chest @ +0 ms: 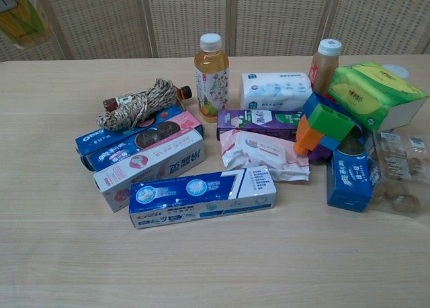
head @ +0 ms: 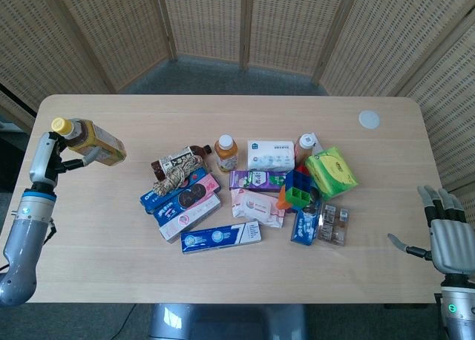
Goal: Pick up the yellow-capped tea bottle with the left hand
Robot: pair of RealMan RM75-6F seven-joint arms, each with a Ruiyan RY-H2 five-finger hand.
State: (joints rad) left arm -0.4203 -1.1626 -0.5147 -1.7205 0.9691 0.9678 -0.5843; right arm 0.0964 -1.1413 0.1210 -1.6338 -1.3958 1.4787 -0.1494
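Note:
My left hand [head: 50, 153] grips the yellow-capped tea bottle [head: 87, 139] and holds it in the air over the table's left end, tilted with its cap toward the left. In the chest view only the bottle's lower part [chest: 20, 15] shows, at the top left corner, and the left hand is out of frame there. My right hand [head: 444, 236] hangs past the table's right front corner with fingers spread and nothing in it.
A cluster covers the middle of the table [head: 111, 258]: a white-capped tea bottle [chest: 211, 76], a twine-wrapped dark bottle [chest: 142, 101], toothpaste boxes [chest: 201, 196], tissue packs [chest: 275, 89], a green packet [chest: 373, 93], and coloured blocks [chest: 326, 123]; a white lid [head: 369, 119] lies apart near the back right corner.

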